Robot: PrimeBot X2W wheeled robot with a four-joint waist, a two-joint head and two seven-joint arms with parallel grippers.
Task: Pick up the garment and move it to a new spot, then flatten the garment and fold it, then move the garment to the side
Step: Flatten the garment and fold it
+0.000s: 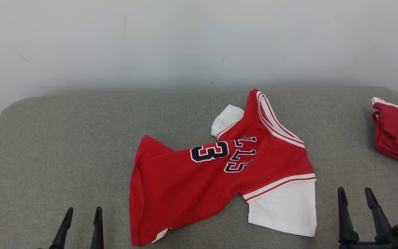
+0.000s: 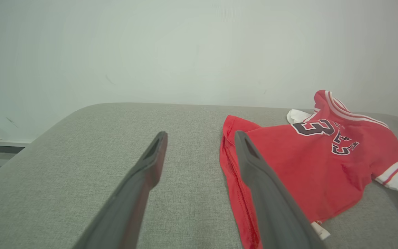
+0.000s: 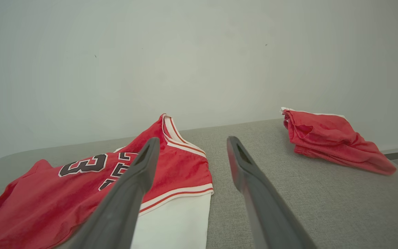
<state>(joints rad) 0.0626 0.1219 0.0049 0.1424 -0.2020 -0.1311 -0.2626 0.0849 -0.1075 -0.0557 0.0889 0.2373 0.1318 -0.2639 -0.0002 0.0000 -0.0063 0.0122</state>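
A red sports jersey with white sleeves and black numerals [image 1: 192, 186] lies in the middle of the head view, a little to the right, on a grey woven fabric surface with rounded corners [image 1: 47, 155]. The jersey is not flat: its body is wrinkled and runs from the lower middle of the frame up toward the right. The striped red and white neck edge rises as a ridge near the upper middle. One white sleeve is spread at the lower right of the jersey, and the other shows as a small white piece at its upper edge. The left gripper with two long dark fingers [image 1: 83, 209] is at the lower left of the frame, its jaws wide apart and holding nothing, near the hem of the jersey. The right gripper [image 1: 354, 189] is at the lower right, also wide and empty, just beside the spread white sleeve. A second crumpled red garment with white trim [image 1: 397, 135] lies at the right edge, well apart from the jersey. Behind the surface stands a plain pale wall [image 1: 150, 41].
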